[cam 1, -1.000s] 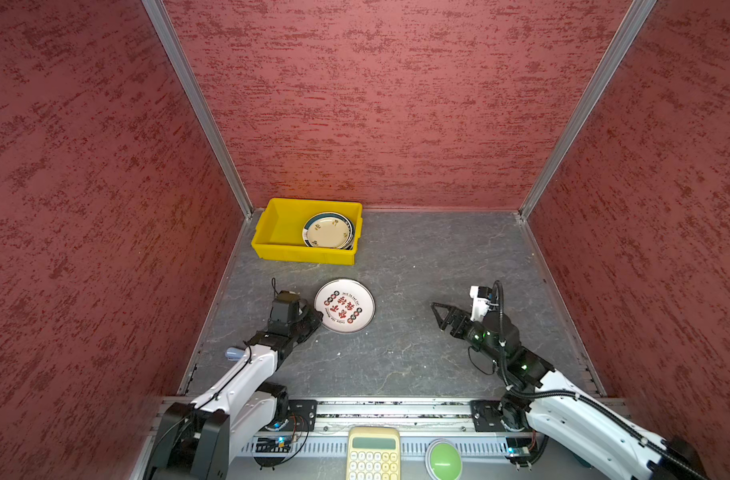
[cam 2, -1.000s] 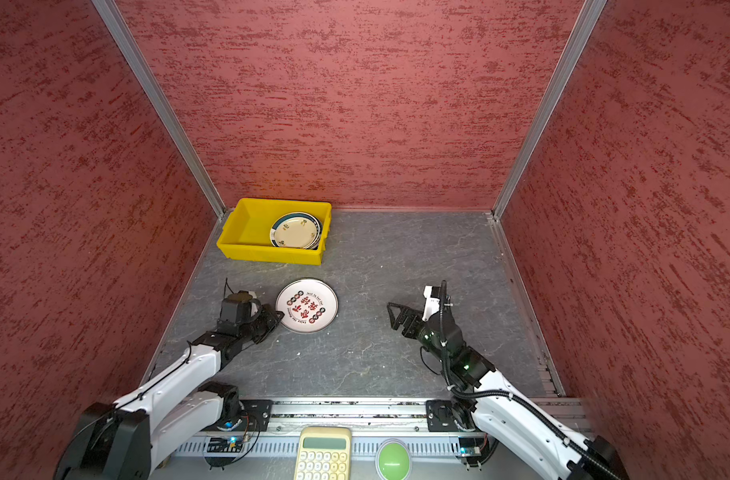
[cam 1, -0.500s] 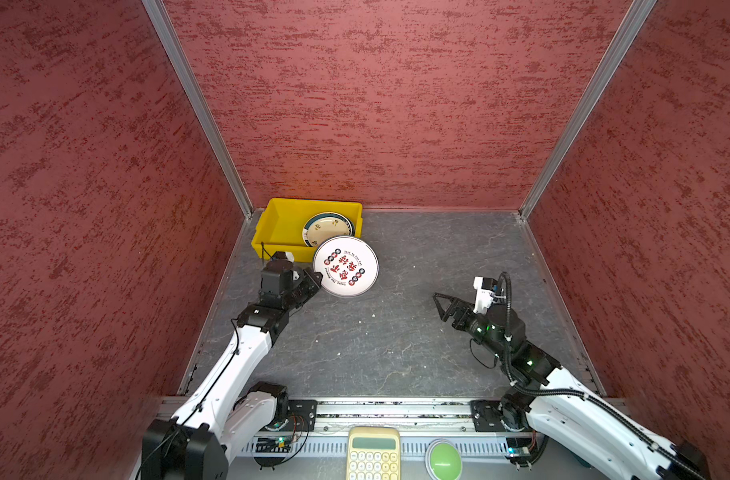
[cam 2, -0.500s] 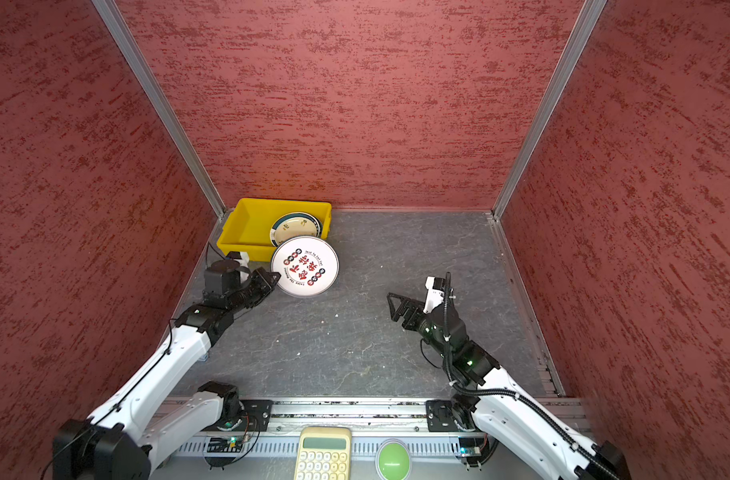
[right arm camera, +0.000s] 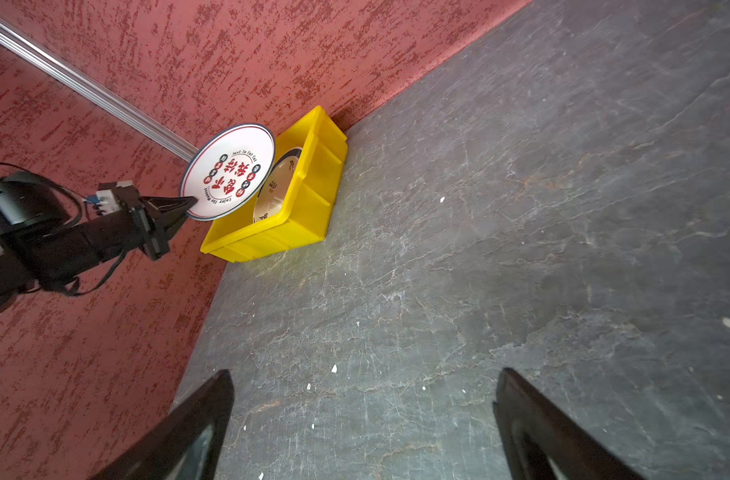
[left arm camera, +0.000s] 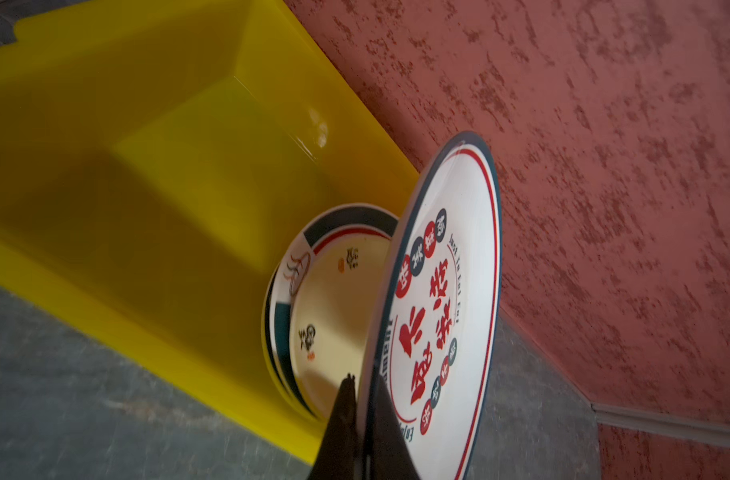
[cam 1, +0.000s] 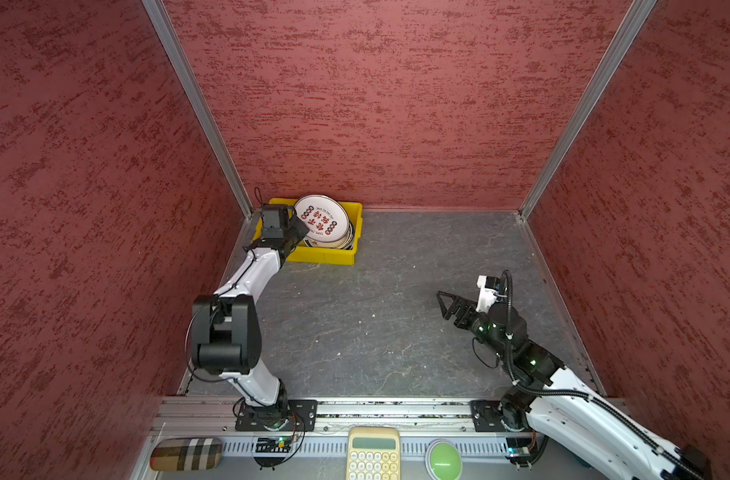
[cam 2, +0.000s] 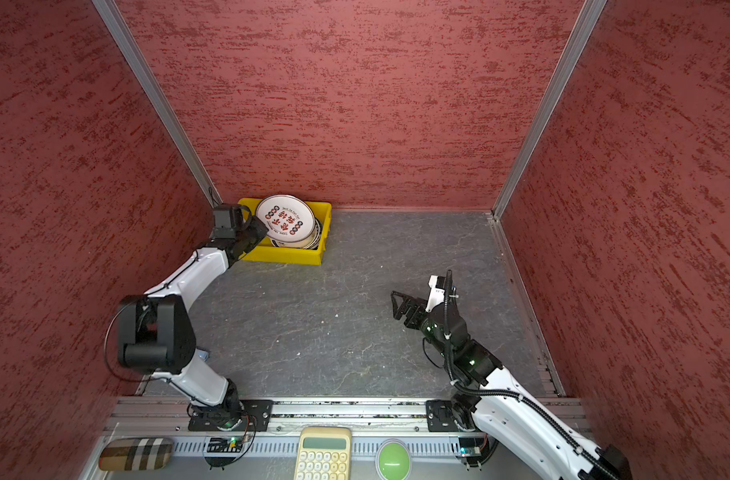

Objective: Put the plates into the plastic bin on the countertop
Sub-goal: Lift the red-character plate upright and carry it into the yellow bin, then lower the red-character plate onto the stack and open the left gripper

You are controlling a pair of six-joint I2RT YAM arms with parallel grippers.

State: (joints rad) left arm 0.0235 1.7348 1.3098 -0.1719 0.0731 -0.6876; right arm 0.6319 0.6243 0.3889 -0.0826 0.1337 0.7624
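Left hand (cam 1: 300, 221) clamped on rim of red-lettered plate (cam 1: 322, 217), tilted, not yet released, over plastic bin (cam 1: 325, 257). Stacked plates (left arm camera: 330, 299) lie inside bin. Right hand (cam 1: 446, 306) spread open, empty, over surface (cam 1: 375, 316). No loose plates visible there; likely final drop remains.

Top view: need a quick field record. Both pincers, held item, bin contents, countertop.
left pincer: shut on the rim of the red-lettered plate
red-lettered plate: tilted, held over the yellow bin, not released
yellow bin: far left corner of the countertop
bin contents: stacked plates, the top one cream with a dark rim; count unclear
right pincer: open, empty, above the countertop
plates outside bin: none visible on the countertop
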